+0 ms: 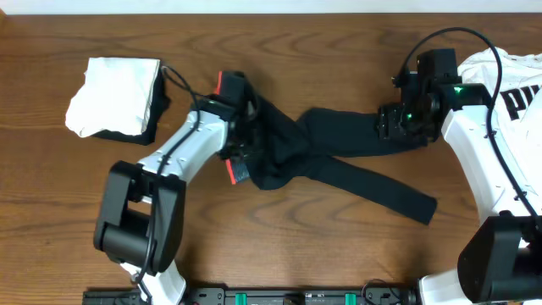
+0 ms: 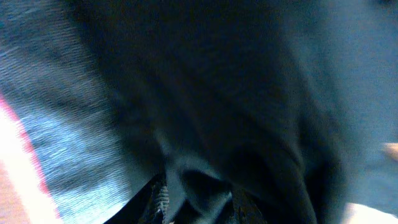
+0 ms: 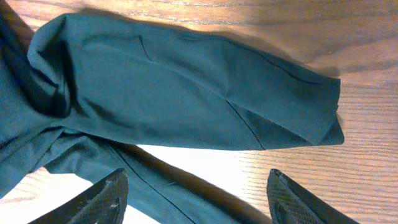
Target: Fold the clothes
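Overhead: L gripper (image 1: 241, 146) narrowed to a pinch on the leggings (image 1: 339, 140) nr the red-orange waistband (image 1: 230, 174); left wrist view shows dark cloth bunched betw. its fingers (image 2: 163, 200). R gripper (image 1: 391, 125) is wide apart over one leg end, nothing held. Leggings are soft matte black knit, mid-table (image 1: 339, 51). Long axis runs left-right, waistband left, legs crossing to the right.

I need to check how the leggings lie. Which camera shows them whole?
The overhead view: the leggings show whole, legs crossed on the table, red waistband included. The left wrist view gives only dark fabric close up; the right wrist view, most of one leg and part of the other.
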`<state>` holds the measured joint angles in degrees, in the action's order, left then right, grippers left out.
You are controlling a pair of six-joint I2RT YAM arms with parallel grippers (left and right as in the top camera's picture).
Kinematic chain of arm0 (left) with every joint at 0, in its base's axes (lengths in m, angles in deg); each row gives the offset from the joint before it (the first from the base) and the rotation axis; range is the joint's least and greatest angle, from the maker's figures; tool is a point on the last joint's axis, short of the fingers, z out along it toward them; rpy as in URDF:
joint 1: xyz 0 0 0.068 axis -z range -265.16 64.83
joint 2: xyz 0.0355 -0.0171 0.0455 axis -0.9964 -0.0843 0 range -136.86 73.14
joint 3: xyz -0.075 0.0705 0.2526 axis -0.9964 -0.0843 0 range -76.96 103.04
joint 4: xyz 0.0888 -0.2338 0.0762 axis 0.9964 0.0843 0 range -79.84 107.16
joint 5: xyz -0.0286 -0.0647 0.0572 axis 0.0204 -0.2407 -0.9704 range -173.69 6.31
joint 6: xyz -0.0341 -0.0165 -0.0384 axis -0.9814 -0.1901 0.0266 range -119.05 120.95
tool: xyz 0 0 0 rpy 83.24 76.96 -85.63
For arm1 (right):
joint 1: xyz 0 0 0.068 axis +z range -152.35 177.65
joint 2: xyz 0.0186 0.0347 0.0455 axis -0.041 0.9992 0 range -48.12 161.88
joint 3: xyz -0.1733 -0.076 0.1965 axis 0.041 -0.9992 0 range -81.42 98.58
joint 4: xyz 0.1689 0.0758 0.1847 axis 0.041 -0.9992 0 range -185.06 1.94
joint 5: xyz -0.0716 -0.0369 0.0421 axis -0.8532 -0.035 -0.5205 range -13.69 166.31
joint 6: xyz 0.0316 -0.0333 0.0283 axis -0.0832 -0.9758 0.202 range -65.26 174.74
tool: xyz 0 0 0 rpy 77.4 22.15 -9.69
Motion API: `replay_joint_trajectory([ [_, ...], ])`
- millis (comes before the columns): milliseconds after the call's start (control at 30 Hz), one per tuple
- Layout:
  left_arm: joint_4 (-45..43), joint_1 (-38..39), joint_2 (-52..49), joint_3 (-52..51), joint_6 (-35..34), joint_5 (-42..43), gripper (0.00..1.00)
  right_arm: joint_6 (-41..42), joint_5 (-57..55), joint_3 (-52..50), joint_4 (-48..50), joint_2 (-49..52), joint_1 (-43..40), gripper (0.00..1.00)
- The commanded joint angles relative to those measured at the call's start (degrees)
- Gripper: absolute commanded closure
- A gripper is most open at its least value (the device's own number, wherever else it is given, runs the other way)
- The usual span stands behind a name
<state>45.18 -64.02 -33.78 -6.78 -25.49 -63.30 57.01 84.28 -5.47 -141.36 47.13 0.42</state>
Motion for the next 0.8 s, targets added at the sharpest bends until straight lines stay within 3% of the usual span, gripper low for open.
replay_joint_trajectory([
  [0, -3.1, 2.6, 1.2, 0.0, -1.8, 3.2, 0.63, -1.1, 0.4, -0.3, -0.4, 0.4, -0.5, 0.3],
  [133, -6.6, 4.4, 1.3, 0.1, -1.7, 3.2, 0.63, -1.1, 0.4, -0.3, -1.0, 0.4, -0.5, 0.3],
  [367, -4.9, 3.4, 1.5, 0.2, -0.4, 2.9, 0.62, -1.1, -0.5, -0.3, -1.6, 0.4, -0.5, 0.3],
  [567, 3.3, 2.9, 1.6, 0.2, -0.5, -8.9, 0.62, -1.1, -0.4, -0.3, -1.5, 0.4, -0.5, 0.3],
  [767, 5.4, 2.3, 1.6, 0.2, 1.3, -11.4, 0.56, -1.2, 0.2, -0.3, -1.5, 0.4, -0.4, 0.3],
])
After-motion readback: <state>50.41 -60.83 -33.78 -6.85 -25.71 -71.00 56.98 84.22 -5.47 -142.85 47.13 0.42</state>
